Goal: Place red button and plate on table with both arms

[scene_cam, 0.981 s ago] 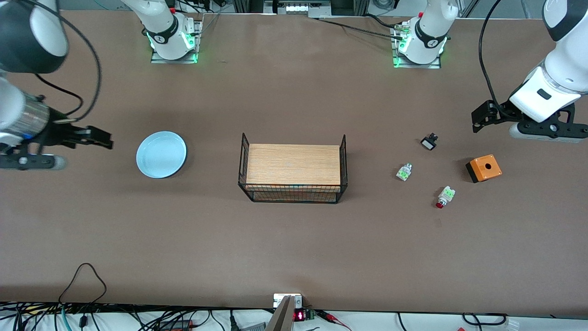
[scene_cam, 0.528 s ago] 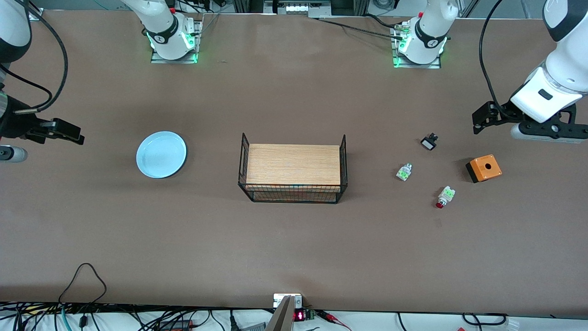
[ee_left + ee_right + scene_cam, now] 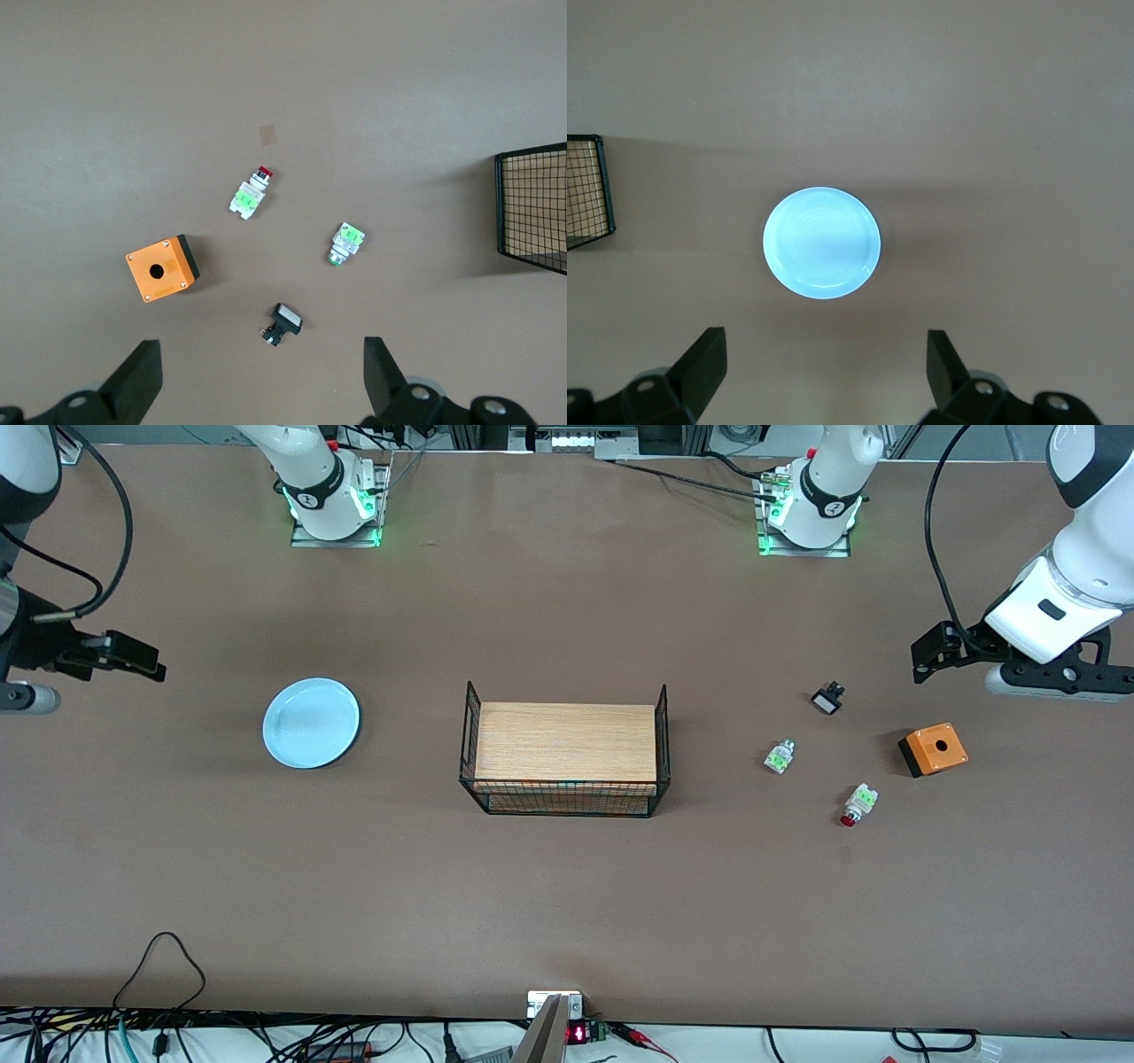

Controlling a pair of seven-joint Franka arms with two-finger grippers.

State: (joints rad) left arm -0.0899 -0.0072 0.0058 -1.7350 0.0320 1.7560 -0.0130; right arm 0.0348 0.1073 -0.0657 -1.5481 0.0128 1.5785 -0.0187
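Note:
The pale blue plate (image 3: 311,723) lies flat on the brown table (image 3: 567,903), toward the right arm's end; it also shows in the right wrist view (image 3: 821,243). My right gripper (image 3: 133,657) (image 3: 824,367) is open and empty, up over bare table beside the plate. The red button (image 3: 858,803) lies on its side on the table toward the left arm's end, nearer to the front camera than the orange box; it also shows in the left wrist view (image 3: 250,194). My left gripper (image 3: 930,654) (image 3: 261,376) is open and empty, over bare table beside a black part.
A wire-mesh basket holding a wooden board (image 3: 565,753) stands mid-table. An orange box with a round hole (image 3: 933,749), a white-green part without a red cap (image 3: 779,756) and a black part with a white face (image 3: 827,698) lie around the red button.
My right gripper has drawn away from the plate toward the right arm's end of the table and has nearly stopped. The left arm has barely moved.

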